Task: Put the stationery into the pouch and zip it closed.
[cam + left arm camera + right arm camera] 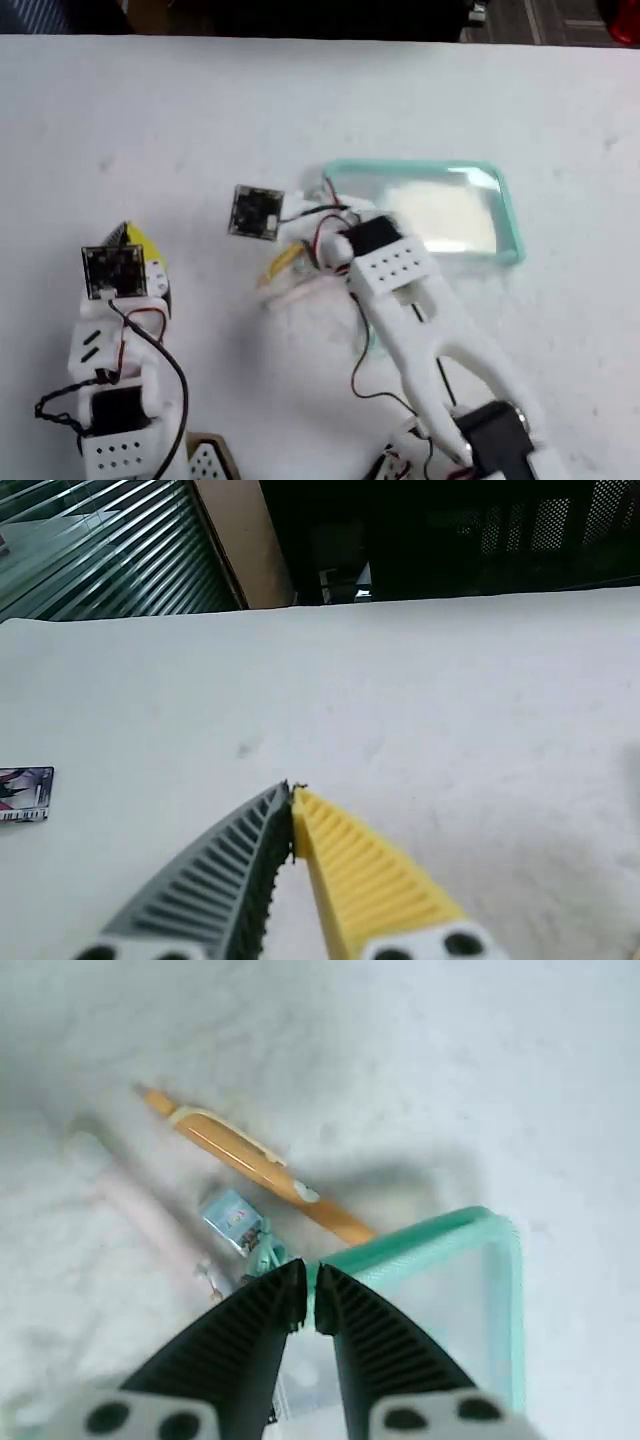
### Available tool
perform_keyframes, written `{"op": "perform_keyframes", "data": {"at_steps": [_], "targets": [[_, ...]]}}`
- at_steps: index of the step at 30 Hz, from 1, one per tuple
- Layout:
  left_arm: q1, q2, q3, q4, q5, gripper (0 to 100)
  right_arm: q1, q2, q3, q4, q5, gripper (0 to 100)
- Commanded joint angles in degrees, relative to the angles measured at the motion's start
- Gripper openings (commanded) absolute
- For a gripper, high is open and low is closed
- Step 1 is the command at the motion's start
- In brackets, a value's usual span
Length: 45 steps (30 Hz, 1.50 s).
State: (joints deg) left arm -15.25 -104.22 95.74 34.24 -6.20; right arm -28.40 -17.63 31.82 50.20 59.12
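The clear pouch [430, 210] with a teal rim lies flat right of the table's middle. My right gripper [310, 1295] has its black jaws pinched together on the teal rim at the pouch's [470, 1290] left side. Just beyond the fingertips lie an orange pen [250, 1165], a pale pink pen [150, 1215] and a small blue tag [235, 1222] on a teal cord. In the high view the orange pen [283, 262] and pink pen [295, 293] lie left of the right arm [395, 265]. My left gripper [291, 792] is shut on nothing, low over bare table at the left [128, 235].
A small printed card [20, 795] lies flat on the table off to the left gripper's side. The white table [200, 120] runs back to a dark far edge. Loose wires trail from both arms.
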Motion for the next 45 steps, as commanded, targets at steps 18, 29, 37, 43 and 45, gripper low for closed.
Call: {"op": "perform_keyframes", "data": {"at_steps": [18, 29, 37, 43, 45], "targets": [[-0.22, -0.48, -0.70, -1.49, 0.79, 2, -7.16, 1.71, -2.20, 11.12, 3.34, 22.2], [-0.22, -0.48, -0.70, -1.49, 0.79, 2, -2.24, 14.81, -10.55, 10.95, 5.45, 17.8], [-0.22, -0.48, -0.70, -1.58, 0.79, 2, -2.51, 15.69, -10.29, 6.55, 5.36, 17.9], [-0.22, -0.48, -0.70, -1.76, 0.79, 2, -2.51, 15.78, -10.20, 5.85, 5.54, 17.7], [-0.22, -0.48, -0.70, -1.76, 0.79, 2, -2.77, 15.78, -10.20, 5.93, 5.54, 17.7]]}}
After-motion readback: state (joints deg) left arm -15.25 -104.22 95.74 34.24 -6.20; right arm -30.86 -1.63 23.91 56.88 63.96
